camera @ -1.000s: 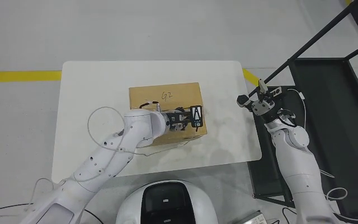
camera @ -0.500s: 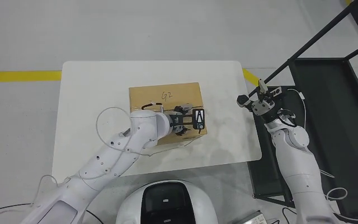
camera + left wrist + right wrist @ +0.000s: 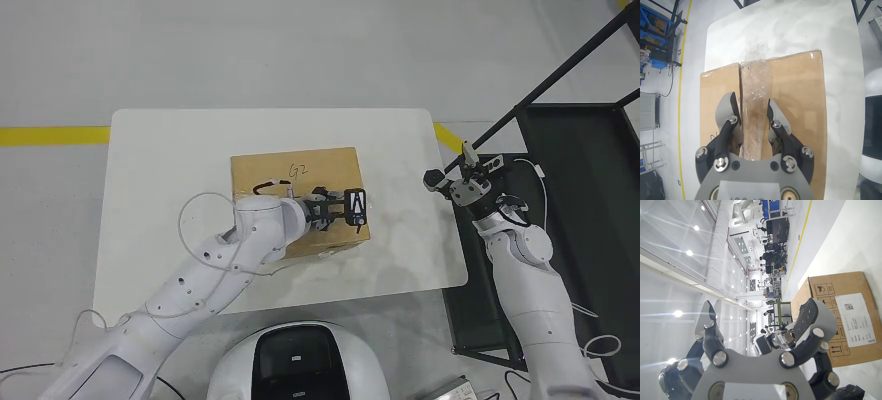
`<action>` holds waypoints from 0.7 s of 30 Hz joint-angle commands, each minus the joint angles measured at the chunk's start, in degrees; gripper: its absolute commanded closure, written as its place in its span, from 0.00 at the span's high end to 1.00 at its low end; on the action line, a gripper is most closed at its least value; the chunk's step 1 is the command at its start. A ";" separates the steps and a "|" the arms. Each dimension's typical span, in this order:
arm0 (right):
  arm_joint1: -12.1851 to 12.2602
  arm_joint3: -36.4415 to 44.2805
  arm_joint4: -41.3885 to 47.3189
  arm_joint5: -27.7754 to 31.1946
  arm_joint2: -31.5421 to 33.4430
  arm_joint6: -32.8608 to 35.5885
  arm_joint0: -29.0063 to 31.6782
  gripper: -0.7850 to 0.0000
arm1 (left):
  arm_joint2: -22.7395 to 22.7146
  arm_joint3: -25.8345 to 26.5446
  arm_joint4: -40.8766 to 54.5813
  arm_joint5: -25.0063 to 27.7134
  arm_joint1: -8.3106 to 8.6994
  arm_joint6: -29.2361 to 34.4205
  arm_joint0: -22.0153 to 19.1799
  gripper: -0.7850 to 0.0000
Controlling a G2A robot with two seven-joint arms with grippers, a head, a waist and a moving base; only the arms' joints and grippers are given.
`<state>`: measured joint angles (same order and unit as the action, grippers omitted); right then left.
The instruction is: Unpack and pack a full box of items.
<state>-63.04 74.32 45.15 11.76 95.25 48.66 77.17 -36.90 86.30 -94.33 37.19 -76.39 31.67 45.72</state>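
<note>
Left gripper point(image 3: 752, 98), spread, straddles the box point(image 3: 800, 98) seam's tape point(image 3: 757, 79) mid-table point(image 3: 150, 200), seemingly to peel it; right gripper point(image 3: 757, 308), spread, idles beyond the right edge.

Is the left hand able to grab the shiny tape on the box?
Probably yes: the left hand is right over the box, open fingers either side of the tape, nothing blocking.

Open lab hall: yellow floor line point(image 3: 50, 135), monitor desks point(image 3: 776, 228), blue racks point(image 3: 658, 13).
</note>
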 commanded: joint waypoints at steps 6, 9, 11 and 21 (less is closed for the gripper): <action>0.00 0.00 0.00 0.00 0.00 0.00 0.00 1.00 | 0.53 -0.63 -1.27 0.43 -0.53 0.38 -0.30 0.31; 0.00 0.00 0.00 0.00 0.00 0.00 0.00 1.00 | 0.84 -0.84 -1.81 0.72 -0.76 0.38 -0.36 0.28; 0.00 0.00 0.00 0.00 0.00 0.00 0.00 1.00 | 1.05 -1.06 -2.36 0.92 -0.91 0.27 -0.43 0.20; 0.00 0.00 0.00 0.00 0.00 0.00 0.00 1.00 | 0.87 -1.79 -2.72 1.43 -1.56 0.63 -0.54 0.00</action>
<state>-63.04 74.32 45.15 11.76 95.25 48.66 77.17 -35.97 84.58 -97.18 38.55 -77.90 32.23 45.17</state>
